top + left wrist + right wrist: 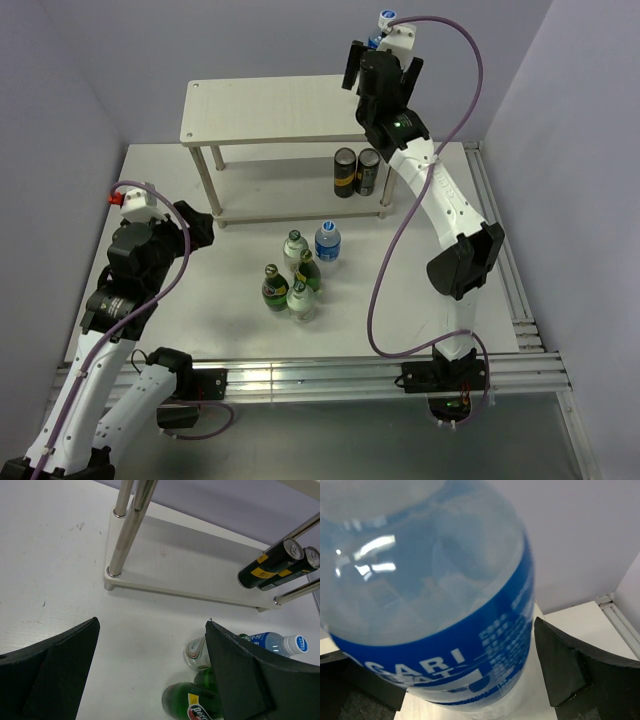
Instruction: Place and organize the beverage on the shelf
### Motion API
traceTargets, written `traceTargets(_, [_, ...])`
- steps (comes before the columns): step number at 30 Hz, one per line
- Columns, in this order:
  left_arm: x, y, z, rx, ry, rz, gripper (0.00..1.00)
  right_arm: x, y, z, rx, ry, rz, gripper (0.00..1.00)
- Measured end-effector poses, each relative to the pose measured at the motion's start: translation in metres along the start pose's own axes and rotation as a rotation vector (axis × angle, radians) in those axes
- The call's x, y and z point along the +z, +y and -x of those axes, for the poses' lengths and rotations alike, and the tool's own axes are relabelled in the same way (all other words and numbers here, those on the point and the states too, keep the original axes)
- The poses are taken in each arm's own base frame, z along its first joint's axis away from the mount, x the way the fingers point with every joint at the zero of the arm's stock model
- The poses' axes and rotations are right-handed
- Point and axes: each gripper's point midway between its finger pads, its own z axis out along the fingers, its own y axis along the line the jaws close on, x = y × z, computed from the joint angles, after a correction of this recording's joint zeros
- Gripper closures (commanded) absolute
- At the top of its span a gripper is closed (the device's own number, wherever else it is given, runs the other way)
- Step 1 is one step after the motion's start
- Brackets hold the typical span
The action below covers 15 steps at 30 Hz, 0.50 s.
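One blue-labelled bottle (445, 605) crowds between the right fingers (580, 670), grip unclear; left fingers (55, 675) gape empty.

The clear bottle (420, 580) is wearing a deep blue label with white lettering, the green bottles (272, 290) are showing yellow-and-red labels, the two black cans (356, 172) are carrying yellow patches, and the shelf (270, 110) is showing pale wood against the white table (250, 330).

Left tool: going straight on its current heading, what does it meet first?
Likely the front edge of the shelf's lower board. Depth unclear.
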Motion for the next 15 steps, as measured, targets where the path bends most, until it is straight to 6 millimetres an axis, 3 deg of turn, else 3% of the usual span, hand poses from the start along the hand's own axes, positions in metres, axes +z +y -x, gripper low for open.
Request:
traceTargets(5, [0.0, 0.001, 0.001, -0.001, -0.002, 0.005, 0.06, 0.0, 0.002, -0.025, -0.033, 0.044, 0.021, 0.0])
traceTargets(9, [0.001, 0.004, 0.002, -0.004, -0.006, 0.014, 0.06, -0.013, 0.002, -0.045, -0.068, 0.09, 0.062, 0.0])
traceTargets(15, [0.001, 0.007, 0.003, -0.006, -0.011, 0.024, 0.06, -0.052, 0.007, -0.028, -0.049, 0.074, 0.129, 0.0])
